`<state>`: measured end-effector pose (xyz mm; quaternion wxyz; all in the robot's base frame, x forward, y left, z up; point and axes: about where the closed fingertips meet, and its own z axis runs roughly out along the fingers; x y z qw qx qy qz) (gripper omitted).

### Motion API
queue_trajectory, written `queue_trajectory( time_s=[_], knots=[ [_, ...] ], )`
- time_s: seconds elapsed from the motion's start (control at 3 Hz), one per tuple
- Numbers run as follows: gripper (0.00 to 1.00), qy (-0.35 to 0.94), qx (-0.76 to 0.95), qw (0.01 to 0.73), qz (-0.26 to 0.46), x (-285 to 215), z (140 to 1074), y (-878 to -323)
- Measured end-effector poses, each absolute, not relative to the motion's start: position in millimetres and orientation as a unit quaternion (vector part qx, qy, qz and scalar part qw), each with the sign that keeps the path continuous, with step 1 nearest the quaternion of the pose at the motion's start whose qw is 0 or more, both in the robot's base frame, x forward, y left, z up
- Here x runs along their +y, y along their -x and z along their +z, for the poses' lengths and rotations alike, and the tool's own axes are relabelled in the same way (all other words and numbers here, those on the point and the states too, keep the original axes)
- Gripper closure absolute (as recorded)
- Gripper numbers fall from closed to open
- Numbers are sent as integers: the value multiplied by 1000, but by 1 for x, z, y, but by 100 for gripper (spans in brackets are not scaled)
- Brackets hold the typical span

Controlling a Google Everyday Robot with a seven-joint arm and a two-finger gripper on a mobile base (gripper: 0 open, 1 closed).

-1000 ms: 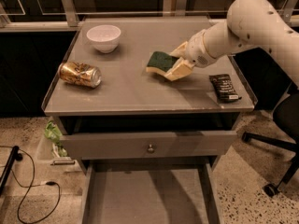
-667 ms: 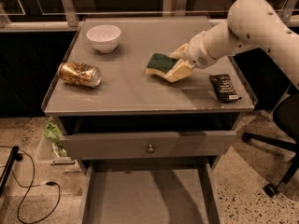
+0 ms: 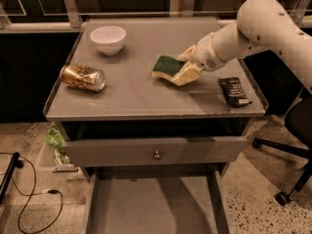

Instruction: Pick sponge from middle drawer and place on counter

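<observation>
The sponge (image 3: pixel 167 66), dark green over a pale yellow layer, is at the middle of the counter (image 3: pixel 141 97), resting on or just above its surface. My gripper (image 3: pixel 184 66) reaches in from the right on the white arm, and its pale fingers (image 3: pixel 185 75) are opening around the sponge's right end. The middle drawer (image 3: pixel 156 206) stands pulled out at the bottom of the view. Its flat grey floor shows nothing lying on it.
A white bowl (image 3: pixel 108 38) stands at the counter's back left. A gold can (image 3: pixel 83 77) lies on its side at the left. A black wrapped bar (image 3: pixel 234 91) lies at the right edge. The upper drawer front with a knob (image 3: pixel 156 154) is slightly open. A chair base (image 3: pixel 285 152) stands right, cables (image 3: pixel 29 199) left.
</observation>
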<state>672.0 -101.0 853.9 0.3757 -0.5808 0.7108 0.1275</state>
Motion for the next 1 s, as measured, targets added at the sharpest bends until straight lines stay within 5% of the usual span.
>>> queue_trajectory(
  time_s=[0.67,1.0],
  knots=[
    [11,581,711,376,128,-101,854,-672],
    [0,581,711,376,128,-101,854,-672]
  ],
)
